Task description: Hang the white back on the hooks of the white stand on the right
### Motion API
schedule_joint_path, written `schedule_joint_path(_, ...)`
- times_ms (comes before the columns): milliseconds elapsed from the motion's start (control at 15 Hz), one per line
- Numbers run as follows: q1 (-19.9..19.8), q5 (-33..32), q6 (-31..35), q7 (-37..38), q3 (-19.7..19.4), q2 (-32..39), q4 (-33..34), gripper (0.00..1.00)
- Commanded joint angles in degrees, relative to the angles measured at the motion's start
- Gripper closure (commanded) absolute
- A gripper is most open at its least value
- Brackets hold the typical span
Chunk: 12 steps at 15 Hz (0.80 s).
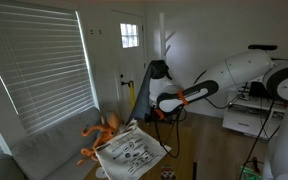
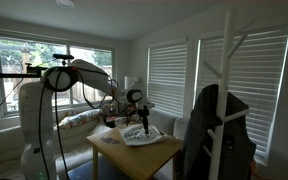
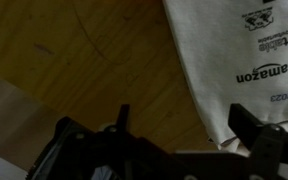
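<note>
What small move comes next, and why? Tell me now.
Probably lower the open pincer onto the edge of the white Amazon bag: it lies ungripped on the wooden table, away from the white stand.

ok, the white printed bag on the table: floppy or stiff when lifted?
Probably floppy: the bag lies creased and flat on the table, so it should sag from one grasp point. Likely light, as it looks empty, though its inside is hidden. Its surface in the wrist view looks like cloth, so probably not slippery.
</note>
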Motion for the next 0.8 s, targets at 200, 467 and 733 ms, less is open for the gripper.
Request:
schedule_joint_path(200, 1.7, 0.0, -0.1, 0.3, -1.7, 0.2, 0.8, 0.00)
schedule_joint_path(467, 1.3, 2.9, 4.0, 3.3, -3.2, 6.0, 6.2, 0.00)
schedule_joint_path(733, 2.2, 9.3, 5.3, 0.2, -3.6, 11.5, 11.6, 0.00)
